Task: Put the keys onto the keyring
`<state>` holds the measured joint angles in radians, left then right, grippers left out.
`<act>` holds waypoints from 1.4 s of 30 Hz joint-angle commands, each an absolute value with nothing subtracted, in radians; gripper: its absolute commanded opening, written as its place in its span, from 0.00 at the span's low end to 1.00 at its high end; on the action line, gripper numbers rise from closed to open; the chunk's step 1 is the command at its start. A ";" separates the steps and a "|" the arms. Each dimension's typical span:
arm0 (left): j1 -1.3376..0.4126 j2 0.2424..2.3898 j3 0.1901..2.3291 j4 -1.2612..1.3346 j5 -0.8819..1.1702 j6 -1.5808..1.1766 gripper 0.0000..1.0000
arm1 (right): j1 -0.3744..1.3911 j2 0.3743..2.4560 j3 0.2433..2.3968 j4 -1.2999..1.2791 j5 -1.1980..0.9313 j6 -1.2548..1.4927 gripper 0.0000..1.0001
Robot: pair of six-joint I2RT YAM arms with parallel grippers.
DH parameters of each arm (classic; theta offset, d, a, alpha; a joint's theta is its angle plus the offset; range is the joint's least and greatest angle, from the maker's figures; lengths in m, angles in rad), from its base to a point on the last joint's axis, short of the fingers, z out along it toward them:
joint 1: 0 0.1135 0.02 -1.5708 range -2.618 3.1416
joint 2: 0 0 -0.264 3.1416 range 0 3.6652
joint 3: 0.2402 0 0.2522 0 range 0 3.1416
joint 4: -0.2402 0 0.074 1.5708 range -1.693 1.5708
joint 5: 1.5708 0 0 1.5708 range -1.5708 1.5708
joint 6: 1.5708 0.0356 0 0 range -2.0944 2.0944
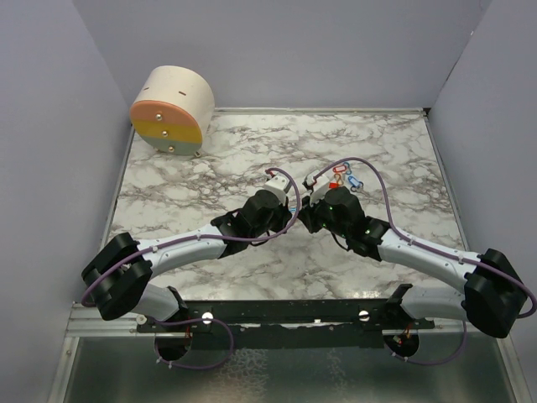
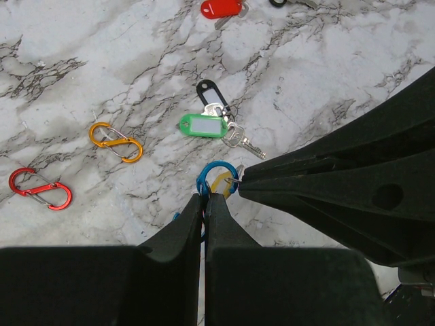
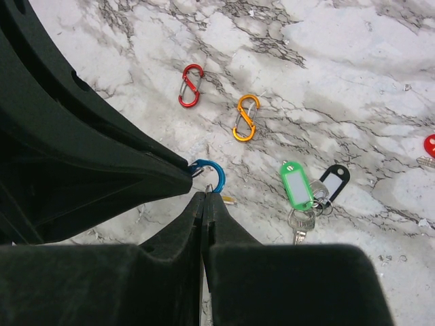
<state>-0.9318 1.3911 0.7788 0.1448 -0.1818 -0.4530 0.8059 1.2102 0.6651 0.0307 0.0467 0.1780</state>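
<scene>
Marble-patterned tabletop (image 1: 210, 176), white with grey veining, enclosed by plain lilac-grey walls (image 1: 294, 50). A black mounting rail (image 1: 285, 312) spans the near edge. At mid-table the left gripper (image 2: 205, 198) and right gripper (image 3: 204, 197) meet tip to tip at the blue clip (image 2: 216, 175), the keyring in use. The left fingers are pressed together with a strip of blue running down between them: clamped on the blue clip. The right fingers are likewise pressed together, tips touching the blue clip's loop beside a small silver ring; what they pinch is too small to tell. A yellow tag (image 2: 221, 183) shows through the loop, mostly hidden. Just beyond the blue clip lies the green-tagged key (image 2: 202, 125), its label window pale and any writing unreadable. Silver keys (image 2: 239, 139) lie at one end of it and a black tag (image 2: 209, 92) touches its far side. In the left wrist view an orange clip (image 2: 115, 141) lies left of the blue clip and a red clip (image 2: 39, 189) further left, each lying alone. Well beyond the blue clip a red tag (image 2: 221, 8) is cut by the frame edge. Farthest from the blue clip, in the far left corner, stands a round wooden drum (image 1: 172, 105), its face banded pink, yellow and green.
</scene>
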 commanded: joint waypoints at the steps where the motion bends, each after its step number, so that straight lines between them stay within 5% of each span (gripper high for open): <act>1: -0.940 1.362 0.787 0.147 -0.159 -0.440 0.00 | 0.813 1.192 0.655 0.061 0.083 0.172 0.01; 23: -0.939 1.363 0.781 0.152 -0.150 -0.432 0.00 | 0.813 1.178 0.644 0.060 0.133 0.172 0.01; 29: -0.939 1.367 0.782 0.151 -0.151 -0.433 0.17 | 0.813 1.168 0.642 0.051 0.158 0.178 0.01; 38: -0.940 1.355 0.774 0.146 -0.177 -0.441 0.59 | 0.813 1.154 0.638 0.040 0.186 0.181 0.01; 42: -0.939 1.332 0.761 0.142 -0.219 -0.457 0.68 | 0.813 1.152 0.638 0.030 0.208 0.183 0.01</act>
